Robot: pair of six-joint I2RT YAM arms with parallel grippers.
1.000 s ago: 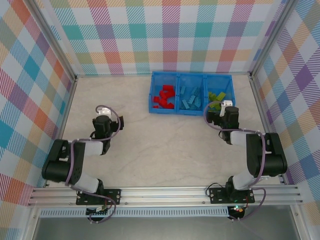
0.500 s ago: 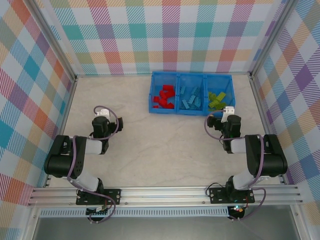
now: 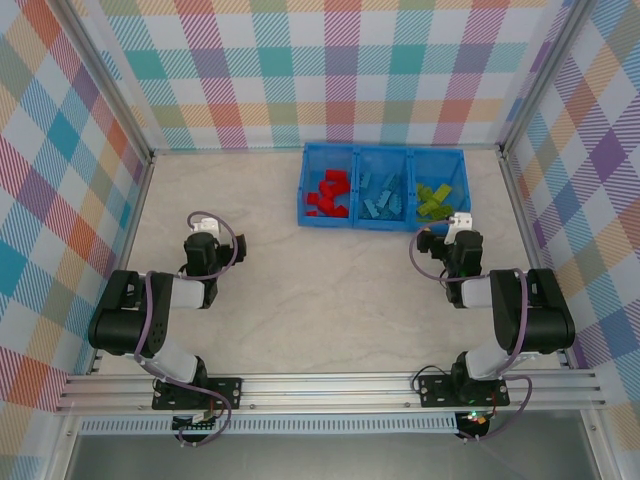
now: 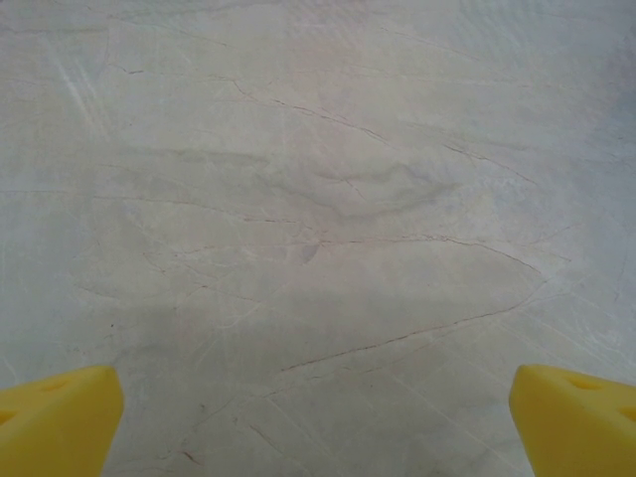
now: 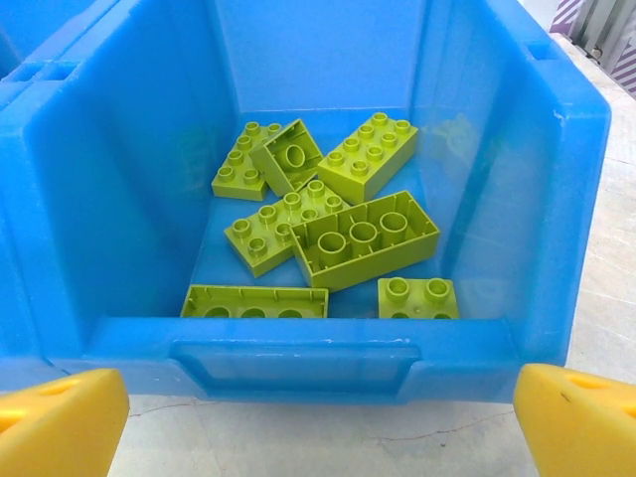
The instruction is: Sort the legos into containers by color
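Observation:
The containers are three compartments of one blue bin (image 3: 304, 185) at the back of the table. Red legos (image 3: 328, 194) lie in its left compartment, light blue legos (image 3: 383, 196) in the middle one, lime green legos (image 3: 434, 198) in the right one. My right gripper (image 3: 459, 228) stands open just in front of the right compartment. In the right wrist view its yellow fingertips (image 5: 581, 417) flank the bin's front wall (image 5: 298, 353), with several green legos (image 5: 363, 238) inside. My left gripper (image 3: 203, 232) is open over bare table at the left, its fingertips (image 4: 60, 422) holding nothing.
Metal-framed plaid walls (image 3: 330, 70) enclose the marbled table (image 3: 320, 280) on three sides. Both arm bases sit on the rail (image 3: 330, 392) at the near edge. The right wall stands close to my right arm.
My right gripper has drawn back a little from the front edge of the green compartment. My left arm has hardly moved.

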